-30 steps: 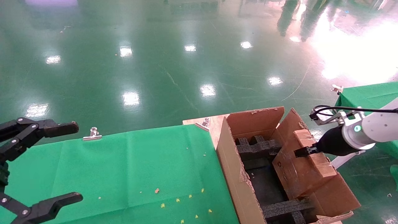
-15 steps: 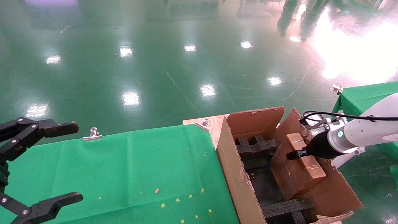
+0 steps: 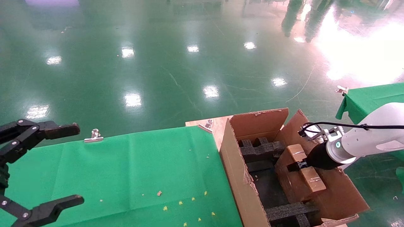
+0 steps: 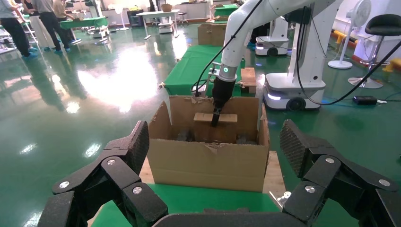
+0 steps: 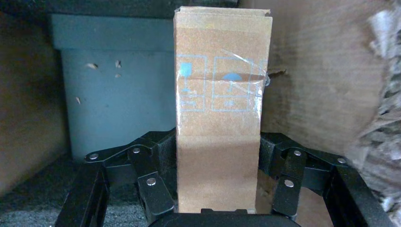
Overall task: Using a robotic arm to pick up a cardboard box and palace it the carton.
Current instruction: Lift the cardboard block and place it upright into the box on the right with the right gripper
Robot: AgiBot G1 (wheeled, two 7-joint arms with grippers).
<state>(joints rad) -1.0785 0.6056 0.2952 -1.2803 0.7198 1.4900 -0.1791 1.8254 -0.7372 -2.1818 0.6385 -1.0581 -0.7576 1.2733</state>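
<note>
Since the earlier frames the cardboard box has been carried lower and further into the carton, and the robotic arm has been lowered with it. The box is now seen inside the carton's opening, against the carton's right-hand wall, tilted, with the black foam inserts beside and below it.

The right gripper is clenched on the cardboard box: in the right wrist view the narrow face of the box is pinched between the two black fingers, one pressed to each side. On that face two pale blue square handling pictograms are printed, crossed by a strip of clear tape; no words can be read. A further tape strip is seen on the box's top face in the head view. A green ring light is lit on the arm's wrist.

One small box and one carton are counted. The carton's flaps are held upright, and its near wall shows a ragged torn edge.

The left gripper is parked well to the left of the carton, over the green cloth, its two black fingers spread wide apart and holding nothing. Two metal clips are fixed along the cloth's far edge.
</note>
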